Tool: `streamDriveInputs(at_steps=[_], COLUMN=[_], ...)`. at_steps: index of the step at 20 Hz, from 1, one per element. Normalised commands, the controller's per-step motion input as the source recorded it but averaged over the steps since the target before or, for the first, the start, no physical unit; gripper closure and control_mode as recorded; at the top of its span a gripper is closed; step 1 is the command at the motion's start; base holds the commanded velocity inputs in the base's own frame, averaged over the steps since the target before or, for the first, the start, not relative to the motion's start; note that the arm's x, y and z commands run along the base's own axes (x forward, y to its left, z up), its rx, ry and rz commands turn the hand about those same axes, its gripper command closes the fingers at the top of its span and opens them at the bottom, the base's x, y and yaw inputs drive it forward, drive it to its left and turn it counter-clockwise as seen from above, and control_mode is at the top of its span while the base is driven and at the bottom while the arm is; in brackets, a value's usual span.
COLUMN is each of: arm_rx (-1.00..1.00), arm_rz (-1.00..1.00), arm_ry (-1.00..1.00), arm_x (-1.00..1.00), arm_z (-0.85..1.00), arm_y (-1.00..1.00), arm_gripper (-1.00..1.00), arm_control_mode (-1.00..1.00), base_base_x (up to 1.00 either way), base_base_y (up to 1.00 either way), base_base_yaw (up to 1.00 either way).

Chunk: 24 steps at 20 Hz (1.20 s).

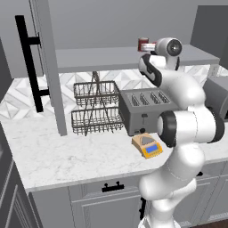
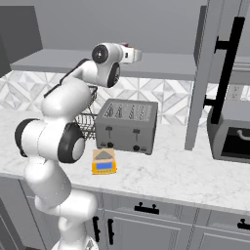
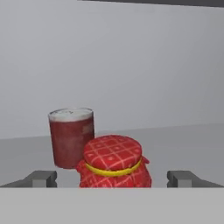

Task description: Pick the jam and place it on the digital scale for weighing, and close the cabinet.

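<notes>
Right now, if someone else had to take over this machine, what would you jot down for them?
Hand: open, up at the cabinet shelf, fingers either side of the jam, not gripping yet.
Jam: on the shelf, in front of a dark-red can.
Digital scale: on the counter before the toaster, nothing on it.
Cabinet: door open.
Done: reach to the jam. Left: grasp, place on scale, shut door.

Cabinet shelf (image 1: 98, 58) carries the jam (image 3: 114, 162) and a dark-red can (image 3: 70, 137). Marble tabletop (image 1: 58, 156) carries digital scale (image 1: 147, 145), toaster (image 1: 141, 110), wire rack (image 1: 95, 107).
</notes>
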Motion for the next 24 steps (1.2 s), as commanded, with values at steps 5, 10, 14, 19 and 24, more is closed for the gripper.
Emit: streamDriveInputs(at_steps=[5, 10, 14, 19, 24], arm_rx=[0.00, 0.00, 0.00, 0.00, 0.00], arm_rz=[0.00, 0.00, 0.00, 0.00, 0.00], arm_ry=[0.00, 0.00, 0.00, 0.00, 0.00], arm_x=[0.21, 0.18, 0.13, 0.04, 0.00], arm_z=[0.00, -0.01, -0.03, -0.10, -0.06], arm_y=[-0.02, 0.00, 0.00, -0.01, 0.00], arm_gripper=[-1.00, -1.00, 1.00, 1.00, 1.00], arm_control_mode=[-1.00, -1.00, -1.00, -1.00, -1.00], base_base_x=[0.00, 0.00, 0.00, 0.00, 0.00], base_base_y=[0.00, 0.00, 0.00, 0.00, 0.00], base_base_yaw=[0.00, 0.00, 0.00, 0.00, 0.00])
